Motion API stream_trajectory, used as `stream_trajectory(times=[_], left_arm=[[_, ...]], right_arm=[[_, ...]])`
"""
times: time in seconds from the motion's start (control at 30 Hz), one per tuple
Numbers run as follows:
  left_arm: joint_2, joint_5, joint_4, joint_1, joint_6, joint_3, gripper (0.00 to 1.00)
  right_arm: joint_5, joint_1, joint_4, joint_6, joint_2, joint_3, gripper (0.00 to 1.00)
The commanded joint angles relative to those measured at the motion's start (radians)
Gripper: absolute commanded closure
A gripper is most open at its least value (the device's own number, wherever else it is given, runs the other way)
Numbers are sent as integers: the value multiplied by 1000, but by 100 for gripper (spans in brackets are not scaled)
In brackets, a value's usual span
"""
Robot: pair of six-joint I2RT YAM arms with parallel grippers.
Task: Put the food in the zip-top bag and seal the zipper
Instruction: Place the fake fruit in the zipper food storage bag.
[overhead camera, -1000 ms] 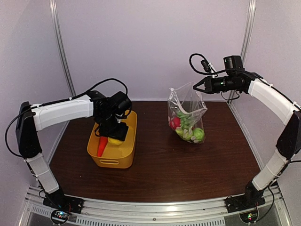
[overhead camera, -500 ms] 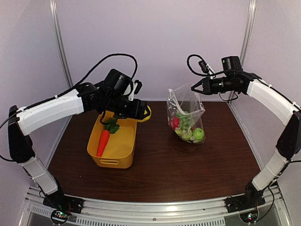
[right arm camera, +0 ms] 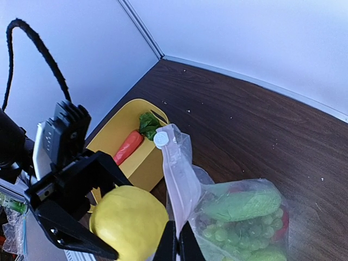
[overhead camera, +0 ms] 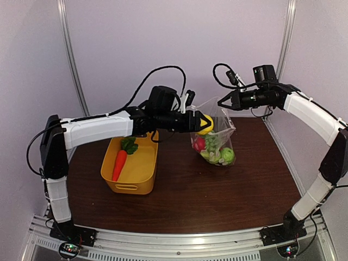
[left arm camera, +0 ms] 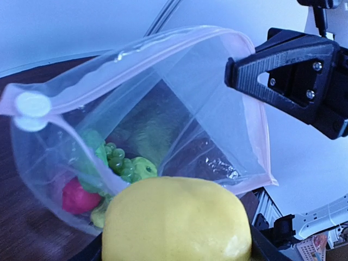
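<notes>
The clear zip-top bag (overhead camera: 215, 136) hangs open above the table, with green grapes (left arm camera: 117, 163), a cucumber (right arm camera: 239, 204) and a red fruit (overhead camera: 200, 143) inside. My right gripper (overhead camera: 221, 102) is shut on the bag's mouth edge (right arm camera: 179, 179) and holds it up. My left gripper (overhead camera: 205, 124) is shut on the yellow lemon (overhead camera: 204, 124) and holds it at the bag's mouth (left arm camera: 163, 49). The lemon fills the bottom of the left wrist view (left arm camera: 176, 220) and shows in the right wrist view (right arm camera: 129, 222). The zipper (left arm camera: 136, 51) stands apart, with a white slider (left arm camera: 31, 106) at one end.
A yellow basket (overhead camera: 130, 163) stands left of the bag with an orange carrot (overhead camera: 119, 164) lying in it. Purple walls close in the dark wood table (overhead camera: 217, 190) at the back and sides.
My left gripper lifted the lemon out of the basket and carried it right, up to the bag's mouth. My right gripper and the bag shifted slightly left.
</notes>
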State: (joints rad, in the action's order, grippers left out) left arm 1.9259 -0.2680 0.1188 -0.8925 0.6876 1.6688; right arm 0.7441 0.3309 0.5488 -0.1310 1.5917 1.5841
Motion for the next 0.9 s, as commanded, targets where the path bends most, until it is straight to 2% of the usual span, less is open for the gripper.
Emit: stream_trajectory(times=[0.0, 0.1, 0.2, 0.33, 0.5, 0.67, 0.87], left_arm=[[75, -64, -105, -11, 89, 108, 61], [123, -38, -94, -11, 136, 160, 61], [169, 22, -6, -11, 168, 218, 61], [200, 87, 21, -10, 235, 232, 61], [264, 133, 88, -8, 259, 317, 60], [312, 166, 203, -8, 231, 424, 48], [312, 169, 228, -8, 219, 427, 43]], right_arm=[[10, 15, -42, -11, 9, 28, 100], [15, 24, -39, -14, 13, 42, 100], [25, 31, -36, -19, 12, 58, 100], [38, 35, -59, -43, 3, 54, 100], [76, 48, -51, -44, 13, 52, 100], [88, 71, -46, -37, 9, 51, 100], [88, 72, -51, -44, 15, 52, 100]])
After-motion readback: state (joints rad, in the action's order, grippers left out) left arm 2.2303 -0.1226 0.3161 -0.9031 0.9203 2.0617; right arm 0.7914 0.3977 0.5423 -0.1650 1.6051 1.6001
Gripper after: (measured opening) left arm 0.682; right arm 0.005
